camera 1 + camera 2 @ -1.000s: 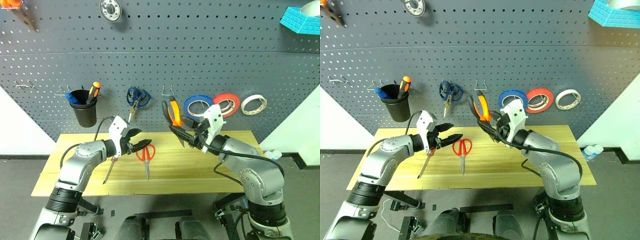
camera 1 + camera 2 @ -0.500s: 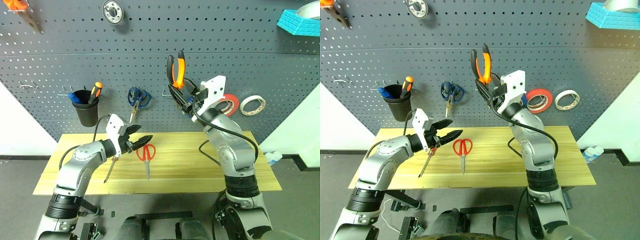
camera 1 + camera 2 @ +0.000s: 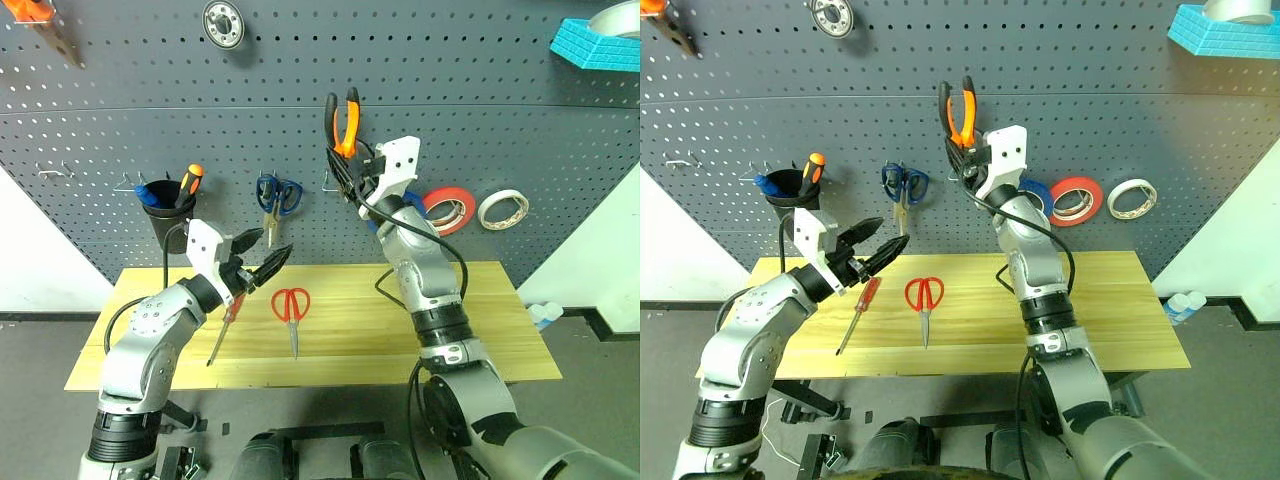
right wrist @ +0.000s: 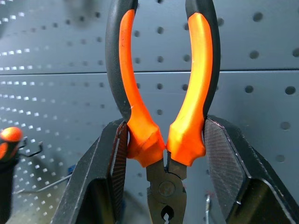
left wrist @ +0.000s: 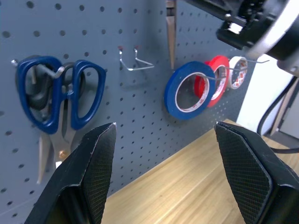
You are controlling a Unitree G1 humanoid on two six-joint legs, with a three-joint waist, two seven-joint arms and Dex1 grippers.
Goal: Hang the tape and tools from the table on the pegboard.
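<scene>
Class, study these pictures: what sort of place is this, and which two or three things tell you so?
Most likely a workshop or tool-storage corner. A dark grey perforated pegboard carries blue-handled scissors and blue, red and white tape rolls on metal hooks, and a light wood-grain table below holds red-handled scissors.

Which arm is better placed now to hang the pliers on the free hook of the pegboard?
The right. Its tool already grips the pliers, handles up, against the pegboard just above the free hook. The left tool is open and holds nothing, well above the table.
</scene>
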